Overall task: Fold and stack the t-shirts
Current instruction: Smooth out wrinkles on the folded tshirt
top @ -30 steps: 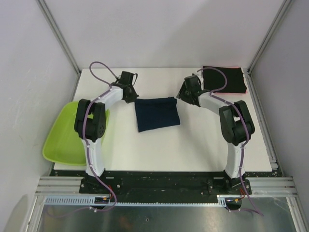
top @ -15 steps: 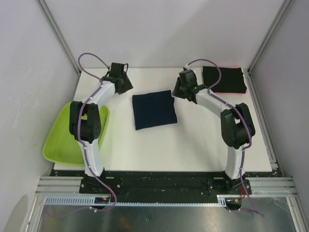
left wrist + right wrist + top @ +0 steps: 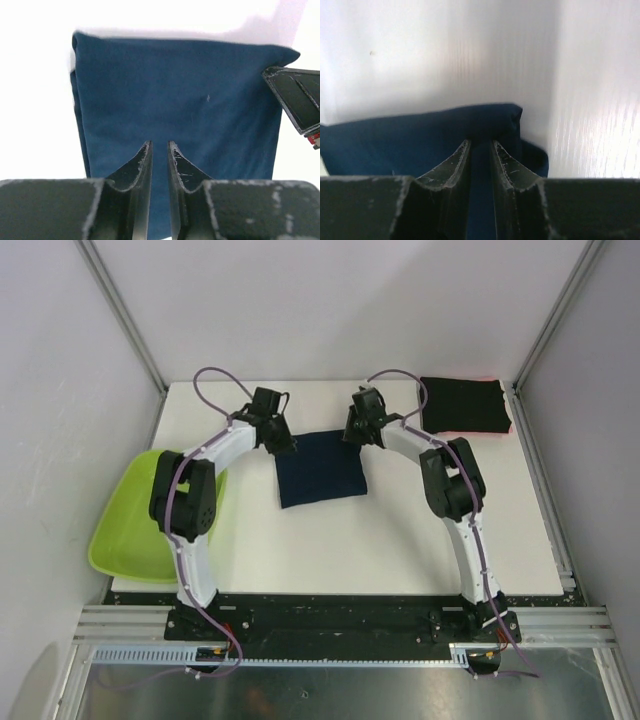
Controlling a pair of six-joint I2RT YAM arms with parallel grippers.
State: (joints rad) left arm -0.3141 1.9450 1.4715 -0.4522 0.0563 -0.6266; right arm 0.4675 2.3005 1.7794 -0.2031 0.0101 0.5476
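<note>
The navy t-shirt (image 3: 320,468) lies folded in a rectangle mid-table. It fills the left wrist view (image 3: 180,100) and shows in the right wrist view (image 3: 415,142). My left gripper (image 3: 284,441) is over its far-left corner. Its jaws (image 3: 159,144) are nearly shut with a thin gap and the cloth lies flat under them. My right gripper (image 3: 353,431) is at the far-right corner. Its jaws (image 3: 480,142) are closed to a thin gap with bunched navy cloth between the tips. The black t-shirt (image 3: 463,405) lies folded at the back right, with a red-pink edge (image 3: 470,430) beneath it.
A lime-green tub (image 3: 135,525) hangs off the table's left edge beside the left arm. White walls and metal frame posts close in the table's back and sides. The right gripper's finger (image 3: 295,97) shows at the right edge of the left wrist view.
Both grippers had drawn back from the navy shirt half a second ago. They have now come in onto its two far corners. The shirt sits slightly farther back-left than a second ago.
</note>
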